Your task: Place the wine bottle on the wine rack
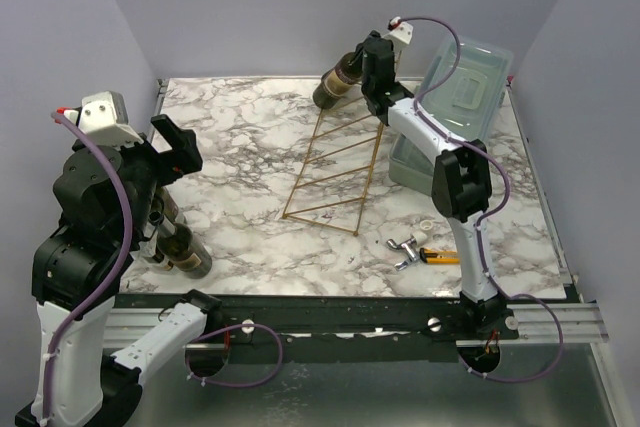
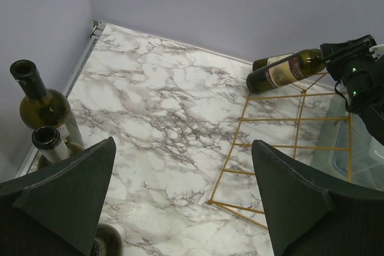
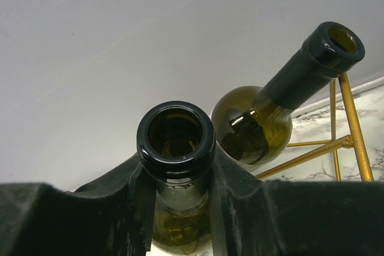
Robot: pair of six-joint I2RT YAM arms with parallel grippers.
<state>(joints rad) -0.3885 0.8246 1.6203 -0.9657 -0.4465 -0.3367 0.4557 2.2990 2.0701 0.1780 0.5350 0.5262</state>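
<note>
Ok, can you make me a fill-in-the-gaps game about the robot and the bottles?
1. The right gripper is shut on the ____ of a bottle.
2. The left gripper holds nothing and its fingers are wide ____.
3. The rack is made of thin ____-coloured wire.
Missing words: neck, open, gold.

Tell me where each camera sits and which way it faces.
Top external: above and behind, looking down on the marble table; left arm and right arm show.
Left wrist: faces across to the wine rack; its open left tool frames the bottom.
Right wrist: faces the back wall; the right tool clamps the neck of a wine bottle.
Shared: both wrist views show the rack and that bottle.
</note>
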